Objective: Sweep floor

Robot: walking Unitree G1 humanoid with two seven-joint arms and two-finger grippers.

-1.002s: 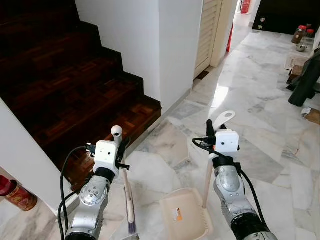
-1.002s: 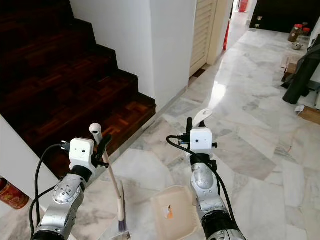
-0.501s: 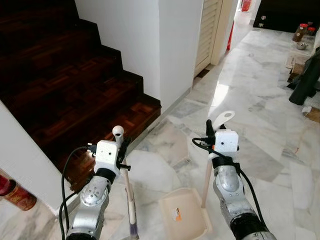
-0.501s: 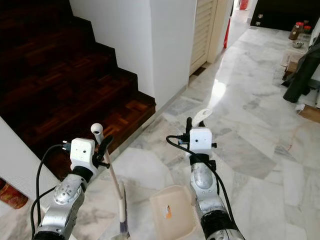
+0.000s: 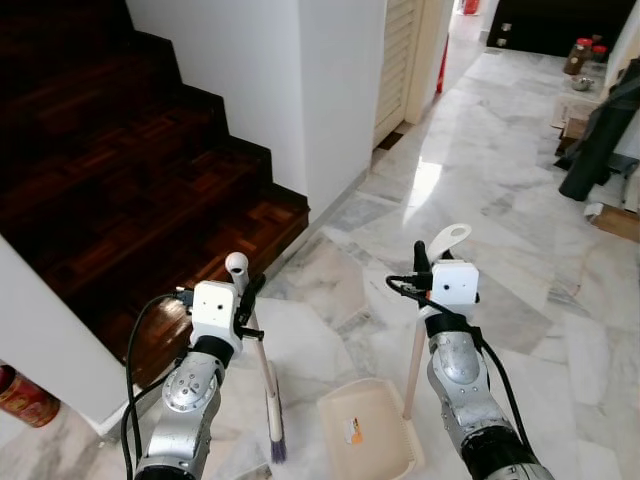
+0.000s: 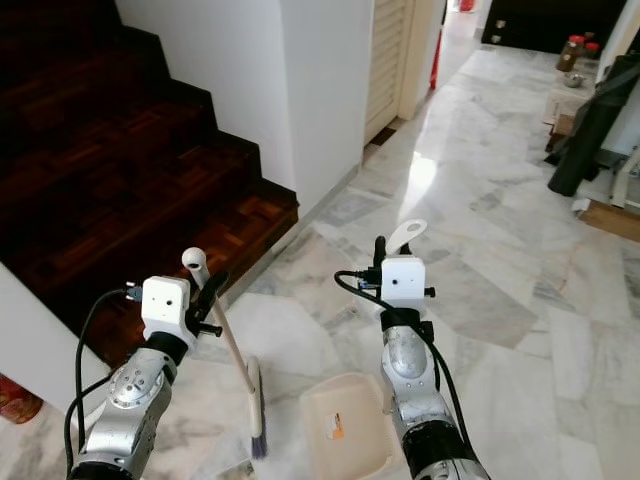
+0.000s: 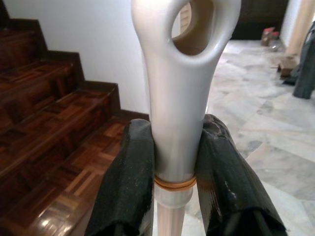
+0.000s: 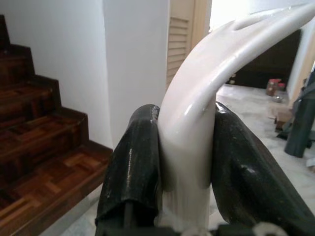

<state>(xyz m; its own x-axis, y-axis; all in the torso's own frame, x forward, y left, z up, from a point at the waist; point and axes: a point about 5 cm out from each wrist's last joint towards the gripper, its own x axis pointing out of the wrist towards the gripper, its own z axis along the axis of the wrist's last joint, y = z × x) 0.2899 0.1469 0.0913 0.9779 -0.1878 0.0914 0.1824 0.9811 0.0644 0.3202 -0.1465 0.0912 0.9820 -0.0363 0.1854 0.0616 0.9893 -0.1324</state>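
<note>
A hallway with a pale marble floor (image 5: 520,200) stretches ahead, and a dark wooden staircase (image 5: 120,190) rises on the left beside a white wall (image 5: 300,90). At the far left edge, low by the wall, stands one red tin (image 5: 22,395).

The left gripper (image 5: 243,305) is clamped on the handle of one broom (image 5: 262,375). The broom stands nearly upright, its rounded white top above the fingers and its dark bristles resting on the marble just left of the dustpan. In the left wrist view, the two black fingers (image 7: 129,182) press against both sides of the pale handle, just under its hanging loop.

One cream dustpan (image 5: 365,438) lies flat on the floor between the two arms, a small orange label inside it. Its long handle rises to the right gripper (image 5: 420,270), whose two fingers (image 8: 130,172) are closed tight around the curved white grip.

Far right, a dark green roll leans, with two jars (image 5: 582,50) beyond it.
</note>
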